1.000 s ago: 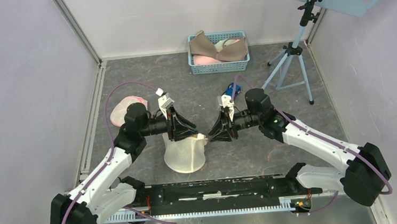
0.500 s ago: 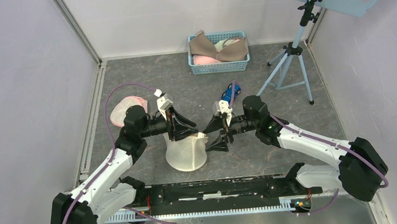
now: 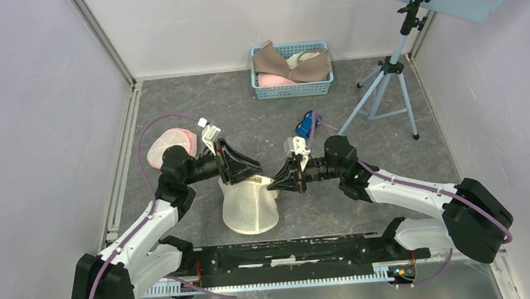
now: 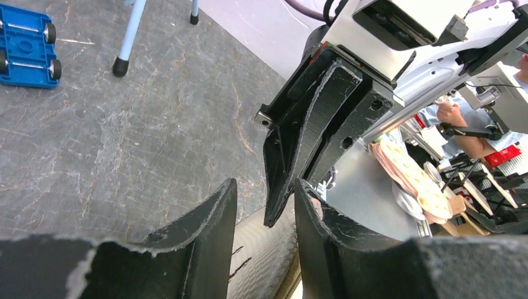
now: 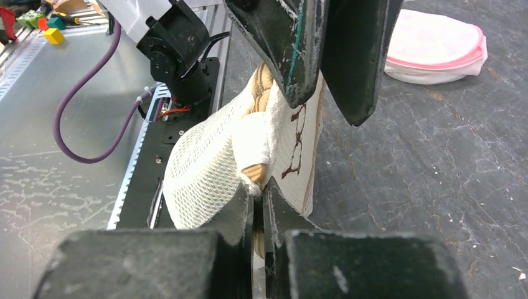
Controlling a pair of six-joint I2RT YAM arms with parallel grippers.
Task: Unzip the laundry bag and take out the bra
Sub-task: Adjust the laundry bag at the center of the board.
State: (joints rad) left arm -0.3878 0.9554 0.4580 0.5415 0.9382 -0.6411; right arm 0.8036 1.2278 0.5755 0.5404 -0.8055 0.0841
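Observation:
The white mesh laundry bag [image 3: 249,206] stands upright mid-table, its top edge lifted. My left gripper [image 3: 257,171] is shut on that top edge, with mesh [image 4: 268,249] filling the gap between its fingers. My right gripper [image 5: 258,194] comes in from the right, shut on the small tan zipper pull [image 5: 256,172] under a white fabric flap at the bag's edge. In the left wrist view the right gripper's joined fingers [image 4: 311,137] point down between my left fingers. The bra is hidden.
A blue basket [image 3: 293,86] of beige and pink garments stands at the back. A round pink-and-white pouch [image 3: 171,144] lies at the left, and a small blue toy [image 3: 308,123] behind the right arm. A tripod [image 3: 389,82] stands at the back right.
The right gripper opened wide, moved left toward the bag, and closed on the zipper pull. The left arm shifted slightly, keeping hold of the bag's top.

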